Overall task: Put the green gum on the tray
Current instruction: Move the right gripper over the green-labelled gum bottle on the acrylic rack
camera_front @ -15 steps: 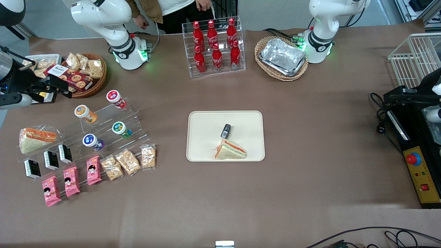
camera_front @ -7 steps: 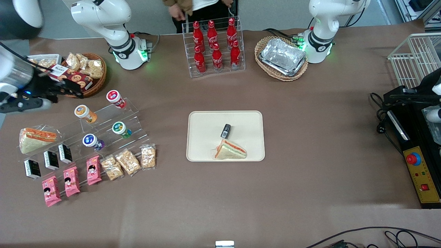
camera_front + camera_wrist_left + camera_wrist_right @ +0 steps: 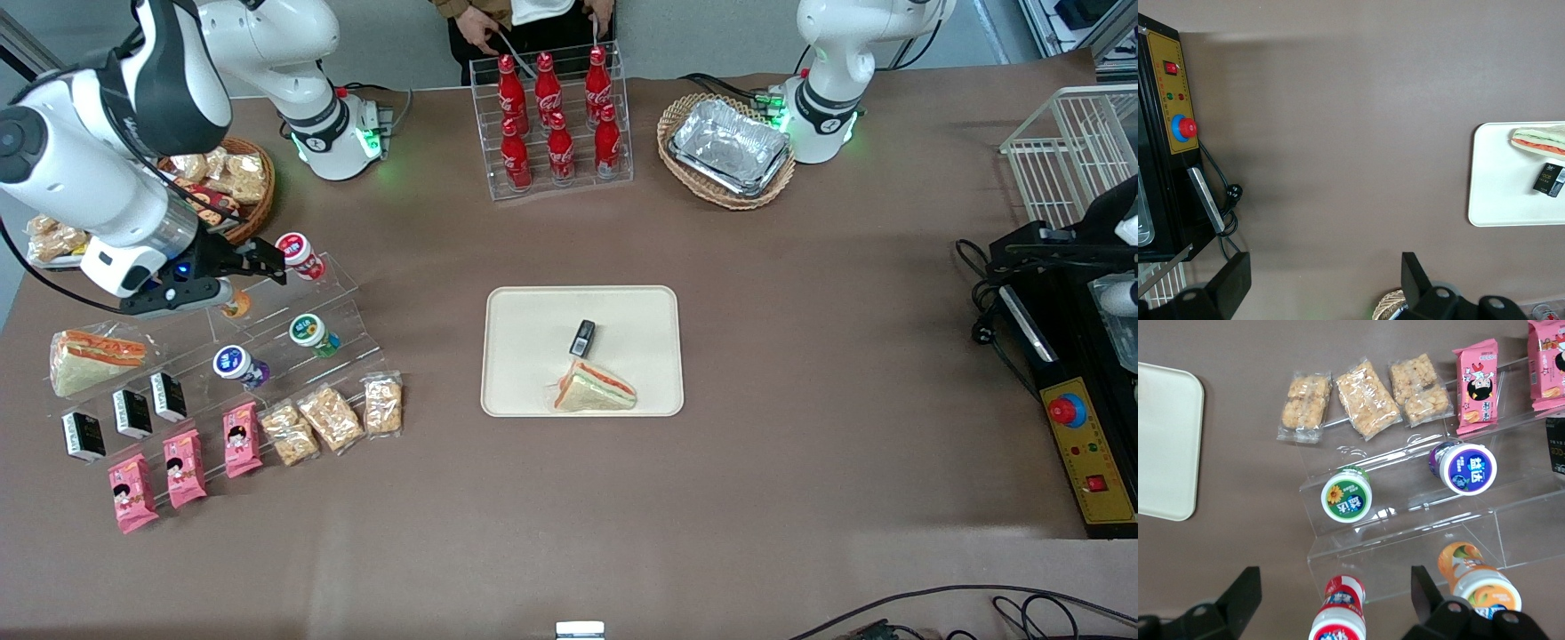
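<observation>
Gum sitting untouched on acrylic steps. Approaching: claw spread, hovering above red canister. Next: shifting toward front camera over gum, descending, pinching, carrying to tray.

You see six red cola bottles, four small round-lidded gum canisters, three pink snack packets, two wrapped triangular sandwiches.

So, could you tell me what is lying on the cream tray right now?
On the tray lie a wrapped sandwich and a small black packet. The green gum sits on the clear stepped stand; the open gripper hovers above that stand.
</observation>
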Controlling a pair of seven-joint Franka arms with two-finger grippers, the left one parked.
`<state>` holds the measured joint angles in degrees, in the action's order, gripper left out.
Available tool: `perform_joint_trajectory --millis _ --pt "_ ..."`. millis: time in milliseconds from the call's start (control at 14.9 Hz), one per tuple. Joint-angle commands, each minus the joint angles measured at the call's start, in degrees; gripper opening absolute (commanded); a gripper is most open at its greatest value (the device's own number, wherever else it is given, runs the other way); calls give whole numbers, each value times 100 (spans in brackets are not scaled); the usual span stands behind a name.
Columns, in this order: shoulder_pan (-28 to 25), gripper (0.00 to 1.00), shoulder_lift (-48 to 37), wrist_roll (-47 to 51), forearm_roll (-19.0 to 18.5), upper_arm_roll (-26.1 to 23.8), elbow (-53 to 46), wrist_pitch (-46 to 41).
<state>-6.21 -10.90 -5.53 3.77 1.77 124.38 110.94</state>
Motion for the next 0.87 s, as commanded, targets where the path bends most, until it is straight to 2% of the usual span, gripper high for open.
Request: perform_joint_trajectory --millis 0,807 --pt "-55 100 210 -36 1 33 148 367" --pt "-257 100 922 -36 -61 33 702 1624"
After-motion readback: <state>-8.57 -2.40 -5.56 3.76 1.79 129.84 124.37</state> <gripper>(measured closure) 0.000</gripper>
